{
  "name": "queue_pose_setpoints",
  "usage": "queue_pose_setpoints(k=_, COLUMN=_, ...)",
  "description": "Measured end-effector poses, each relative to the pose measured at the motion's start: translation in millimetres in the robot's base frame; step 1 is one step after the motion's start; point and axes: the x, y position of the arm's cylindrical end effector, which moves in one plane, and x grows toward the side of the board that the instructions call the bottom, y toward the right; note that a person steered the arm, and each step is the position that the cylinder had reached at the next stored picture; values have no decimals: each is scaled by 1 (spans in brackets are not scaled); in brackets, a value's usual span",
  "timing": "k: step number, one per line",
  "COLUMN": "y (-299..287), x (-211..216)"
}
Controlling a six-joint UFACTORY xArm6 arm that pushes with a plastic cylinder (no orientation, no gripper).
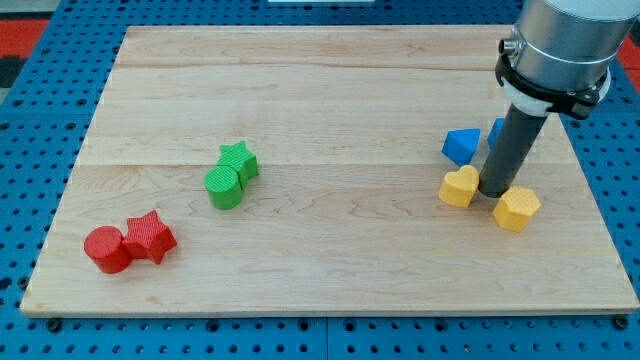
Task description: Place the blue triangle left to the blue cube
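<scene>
The blue triangle (461,146) lies at the view's right, just left of the dark rod. The blue cube (496,130) is mostly hidden behind the rod; only a sliver shows to the right of the triangle. My tip (494,192) rests on the board between a yellow heart-shaped block (460,187) on its left and a yellow hexagon-like block (516,208) on its lower right. The tip is below the blue triangle, close to it.
A green star (239,160) touches a green cylinder (224,187) left of centre. A red cylinder (107,249) and a red star (149,236) sit together at the lower left. The wooden board (320,90) lies on a blue pegboard.
</scene>
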Motion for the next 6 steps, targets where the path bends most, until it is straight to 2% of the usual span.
queue_pose_setpoints(k=2, y=-27, x=-45)
queue_pose_setpoints(k=4, y=-40, x=-45)
queue_pose_setpoints(k=6, y=-86, x=-50)
